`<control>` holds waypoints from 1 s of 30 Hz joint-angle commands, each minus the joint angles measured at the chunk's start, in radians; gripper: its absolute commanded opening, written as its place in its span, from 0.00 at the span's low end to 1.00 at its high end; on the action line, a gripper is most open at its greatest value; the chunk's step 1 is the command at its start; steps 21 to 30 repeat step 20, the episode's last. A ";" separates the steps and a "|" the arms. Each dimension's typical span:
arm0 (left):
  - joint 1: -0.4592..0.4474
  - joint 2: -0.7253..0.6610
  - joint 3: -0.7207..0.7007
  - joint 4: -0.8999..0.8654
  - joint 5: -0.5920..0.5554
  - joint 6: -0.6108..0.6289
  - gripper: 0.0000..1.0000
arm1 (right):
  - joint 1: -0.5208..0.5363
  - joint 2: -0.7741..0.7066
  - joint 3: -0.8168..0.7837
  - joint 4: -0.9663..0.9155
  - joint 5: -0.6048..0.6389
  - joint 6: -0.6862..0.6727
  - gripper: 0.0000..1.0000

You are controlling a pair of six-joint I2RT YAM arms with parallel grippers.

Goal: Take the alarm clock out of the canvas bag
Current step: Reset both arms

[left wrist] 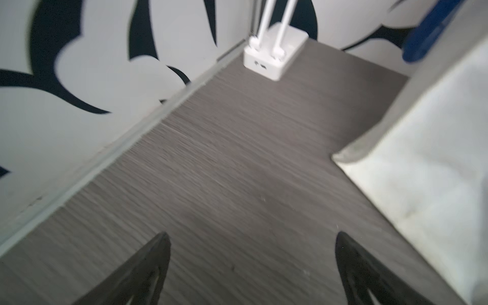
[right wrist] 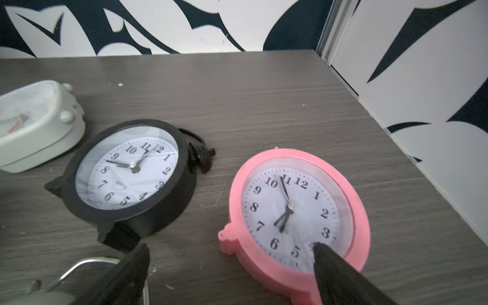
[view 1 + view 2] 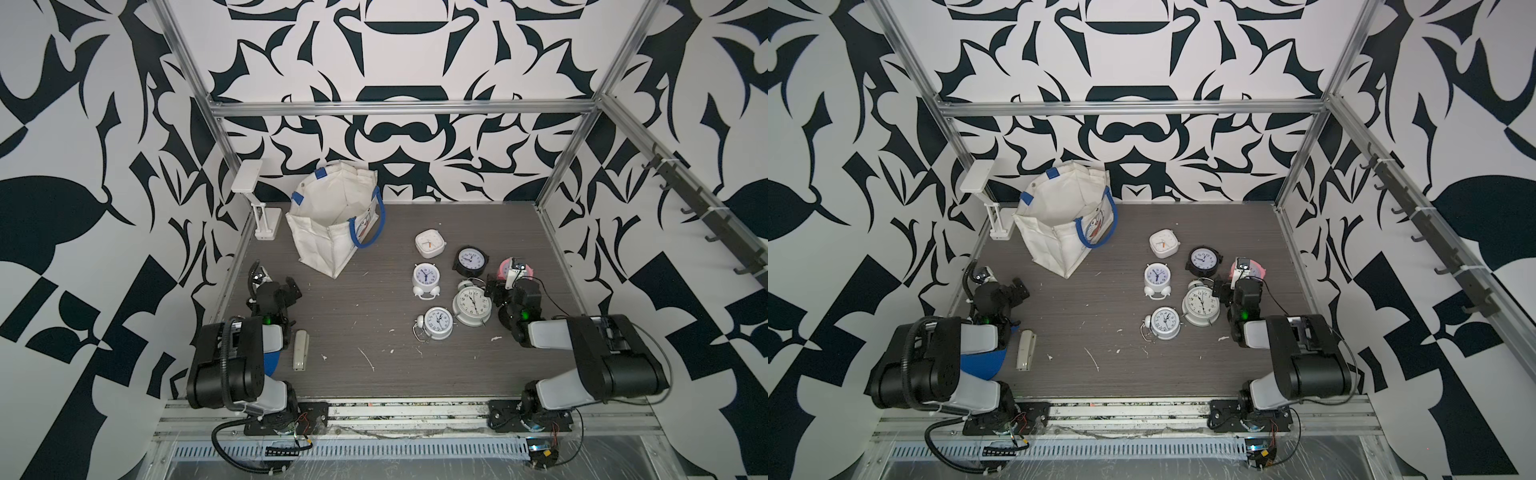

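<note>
Left gripper [image 1: 250, 237], jaws apart, empty, at 7 o'clock of canvas bag [image 3: 320, 241] (9 o'clock of table [image 3: 374, 353]); right gripper [image 2: 232, 245], jaws apart, over pink alarm clock [image 2: 290, 211] lying outside bag at 3 o'clock; best lifted straight up, clear of black clock [image 2: 132, 169]

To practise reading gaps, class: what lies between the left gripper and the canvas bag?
Only bare tabletop lies between the left gripper and the canvas bag, as both top views show.

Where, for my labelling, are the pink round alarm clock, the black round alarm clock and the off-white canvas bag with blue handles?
pink round alarm clock [image 2: 290, 207]: right wrist view, dial centre.
black round alarm clock [image 2: 134, 168]: right wrist view, dial centre.
off-white canvas bag [image 3: 320, 245]: a top view, front wall.
</note>
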 commanded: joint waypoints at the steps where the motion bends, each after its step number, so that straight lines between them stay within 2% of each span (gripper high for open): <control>1: -0.020 0.049 0.026 0.178 0.079 0.063 0.99 | 0.007 0.011 -0.011 0.083 -0.012 -0.030 1.00; 5: -0.033 0.034 0.081 0.048 0.061 0.076 1.00 | 0.006 0.022 0.047 -0.008 -0.019 -0.022 1.00; 12: -0.036 0.044 0.080 0.067 0.060 0.082 1.00 | 0.007 0.026 0.061 -0.030 -0.088 -0.048 1.00; 30: -0.036 0.044 0.080 0.067 0.061 0.081 1.00 | 0.008 0.028 0.057 -0.018 -0.074 -0.047 1.00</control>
